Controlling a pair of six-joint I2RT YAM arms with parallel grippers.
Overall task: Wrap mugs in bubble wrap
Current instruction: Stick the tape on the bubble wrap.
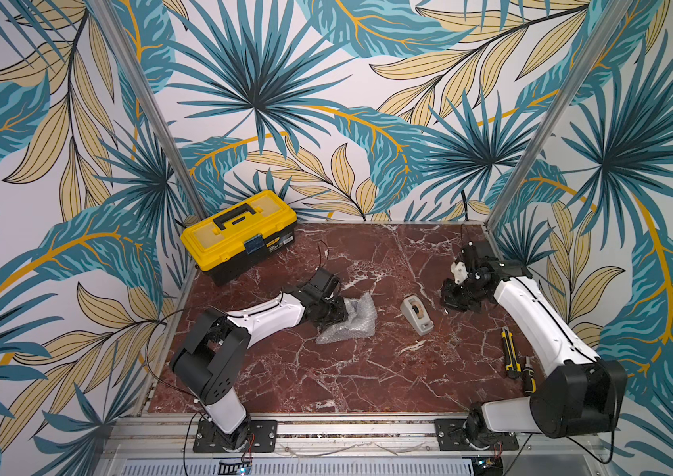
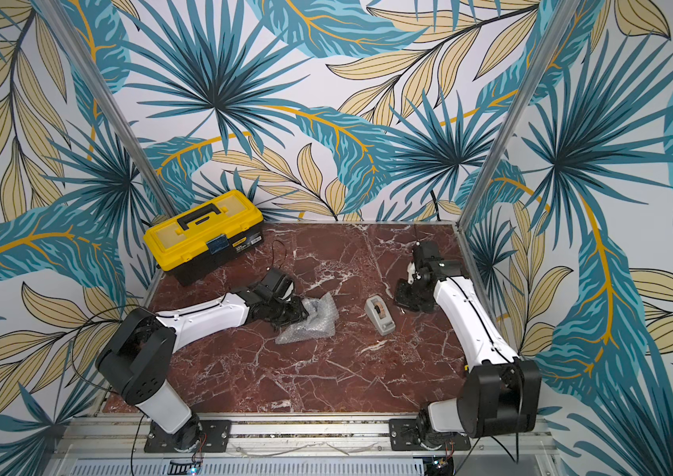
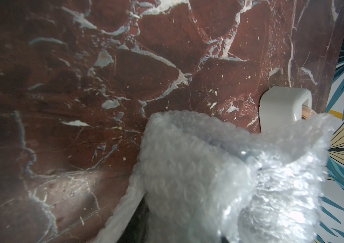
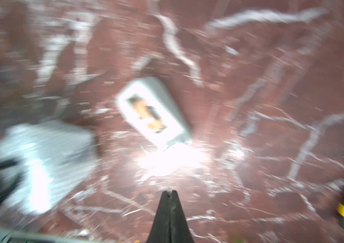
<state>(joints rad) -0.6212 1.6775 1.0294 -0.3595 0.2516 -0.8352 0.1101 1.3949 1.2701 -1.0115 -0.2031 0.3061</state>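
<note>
The bubble wrap (image 1: 355, 317) (image 2: 318, 319) lies bunched into a crumpled bundle on the marble table, left of centre. No mug shows in any view. My left gripper (image 1: 338, 317) (image 2: 298, 315) is pushed into the bundle's left side and is shut on the wrap. In the left wrist view the bubble wrap (image 3: 209, 168) covers most of the jaws. My right gripper (image 1: 448, 306) (image 2: 402, 303) hovers at the back right, shut and empty. Its fingertips (image 4: 170, 191) press together above bare marble. That blurred view also shows the bubble wrap (image 4: 40, 151).
A grey tape dispenser (image 1: 417, 315) (image 2: 380, 315) (image 3: 280, 107) (image 4: 154, 109) sits between the bundle and the right gripper. A yellow toolbox (image 1: 240, 235) (image 2: 203, 235) stands at the back left. A yellow-black utility knife (image 1: 509, 350) and another tool (image 1: 529, 373) lie by the right arm.
</note>
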